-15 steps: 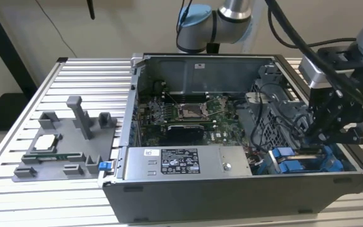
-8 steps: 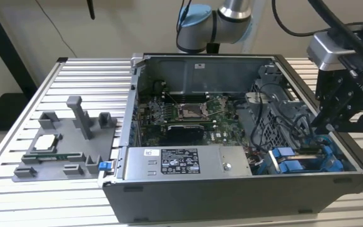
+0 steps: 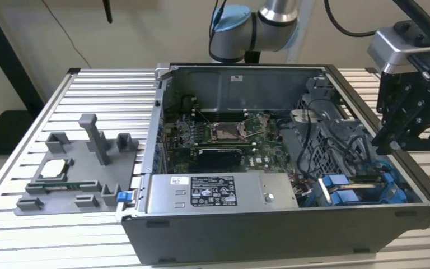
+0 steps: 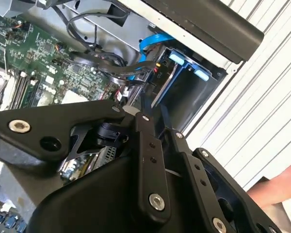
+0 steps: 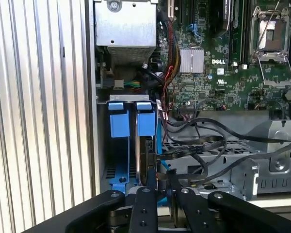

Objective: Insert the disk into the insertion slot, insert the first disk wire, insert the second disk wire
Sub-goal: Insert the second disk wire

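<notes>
Our claw [image 5: 157,187], fingers open and empty, hangs directly over the blue-railed slot [image 5: 120,145], long axis pointing in.

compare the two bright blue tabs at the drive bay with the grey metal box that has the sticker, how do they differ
The blue tabs are bright blue plastic and small; the grey metal box is dull grey metal, long and much larger. The box carries a black-and-white sticker; the tabs are plain. In the exterior view the tabs sit toward that view's right and the box toward its left. Both lie along the same edge of the open computer case.
</notes>
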Action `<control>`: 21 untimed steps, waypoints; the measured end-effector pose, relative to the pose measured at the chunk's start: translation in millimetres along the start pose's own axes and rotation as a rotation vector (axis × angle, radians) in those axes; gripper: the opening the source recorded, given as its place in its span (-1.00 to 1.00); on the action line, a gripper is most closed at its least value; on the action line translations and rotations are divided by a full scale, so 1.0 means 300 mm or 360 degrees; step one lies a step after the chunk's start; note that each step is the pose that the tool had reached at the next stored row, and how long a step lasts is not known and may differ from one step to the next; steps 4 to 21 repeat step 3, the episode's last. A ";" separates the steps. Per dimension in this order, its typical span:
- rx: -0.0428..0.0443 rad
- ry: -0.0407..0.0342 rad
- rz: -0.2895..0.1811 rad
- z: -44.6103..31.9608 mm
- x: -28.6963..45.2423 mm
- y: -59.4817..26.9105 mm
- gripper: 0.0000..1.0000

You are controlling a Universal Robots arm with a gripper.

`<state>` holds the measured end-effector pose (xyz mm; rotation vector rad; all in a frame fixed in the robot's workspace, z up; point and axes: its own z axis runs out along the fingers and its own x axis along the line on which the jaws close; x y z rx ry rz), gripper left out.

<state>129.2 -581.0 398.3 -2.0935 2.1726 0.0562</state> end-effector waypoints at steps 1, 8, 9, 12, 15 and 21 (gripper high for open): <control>0.0000 0.0001 0.0000 0.000 0.000 0.000 1.00; 0.0000 0.0001 0.0000 0.000 0.000 0.000 1.00; 0.0000 0.0001 0.0000 0.000 0.000 0.000 1.00; 0.0000 0.0001 0.0000 0.000 0.000 0.000 1.00; 0.0000 0.0001 0.0000 0.000 0.000 0.000 1.00; 0.0000 0.0001 0.0000 0.000 0.000 0.000 1.00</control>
